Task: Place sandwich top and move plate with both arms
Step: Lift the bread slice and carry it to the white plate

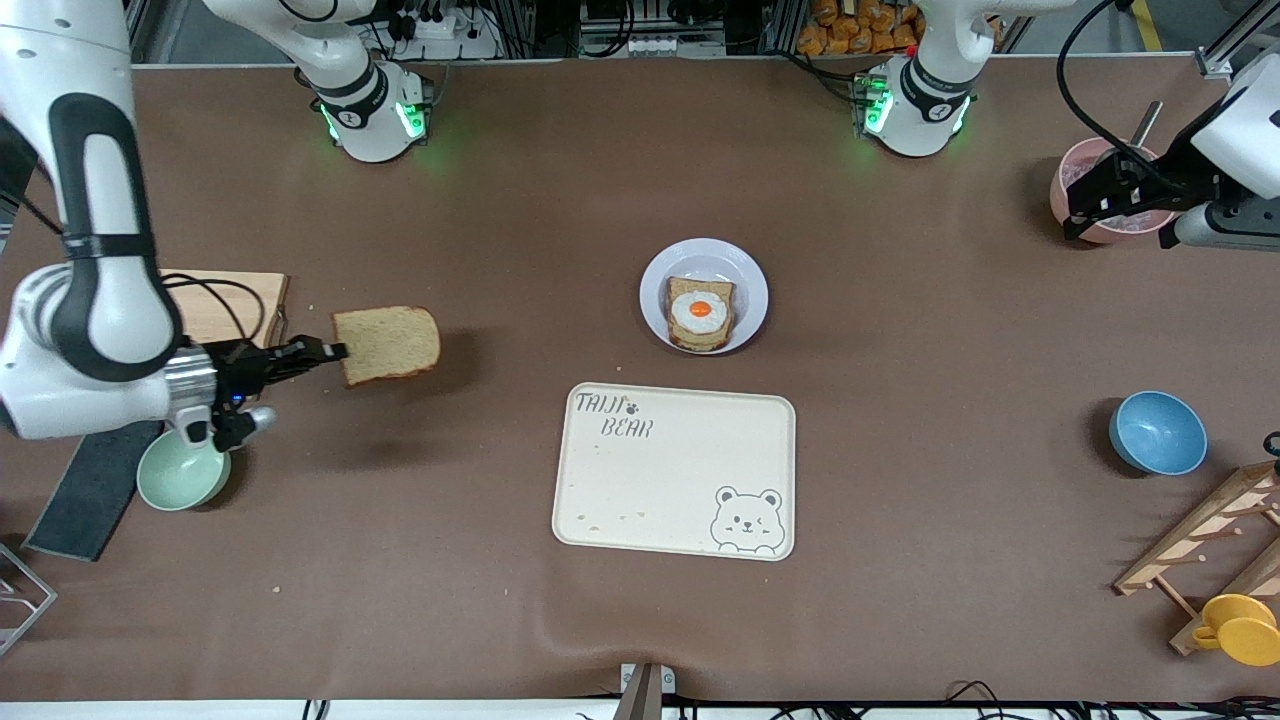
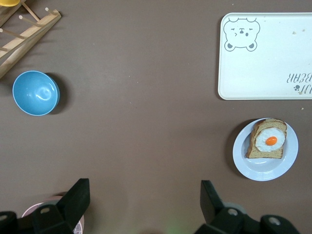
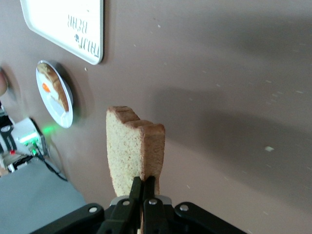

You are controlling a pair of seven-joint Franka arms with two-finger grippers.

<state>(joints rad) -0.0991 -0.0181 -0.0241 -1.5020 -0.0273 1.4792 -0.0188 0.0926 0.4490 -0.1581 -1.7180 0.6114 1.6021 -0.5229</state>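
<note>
My right gripper (image 1: 335, 351) (image 3: 144, 181) is shut on the edge of the sandwich top (image 1: 386, 345) (image 3: 134, 151), a light brown bread slice held flat in the air over bare table toward the right arm's end. The pale plate (image 1: 748, 275) (image 2: 288, 161) sits mid-table and carries a bread slice with a fried egg (image 1: 700, 311) (image 2: 268, 139). My left gripper (image 1: 1078, 213) (image 2: 145, 200) waits open and empty, up over the pink bowl (image 1: 1083, 168) at the left arm's end.
A cream bear-printed tray (image 1: 675, 470) (image 2: 268, 56) lies nearer the front camera than the plate. A mint bowl (image 1: 183, 472) and wooden board (image 1: 225, 305) sit under the right arm. A blue bowl (image 1: 1157, 432) (image 2: 35, 92), wooden rack (image 1: 1210, 535) and yellow cup (image 1: 1240, 628) stand at the left arm's end.
</note>
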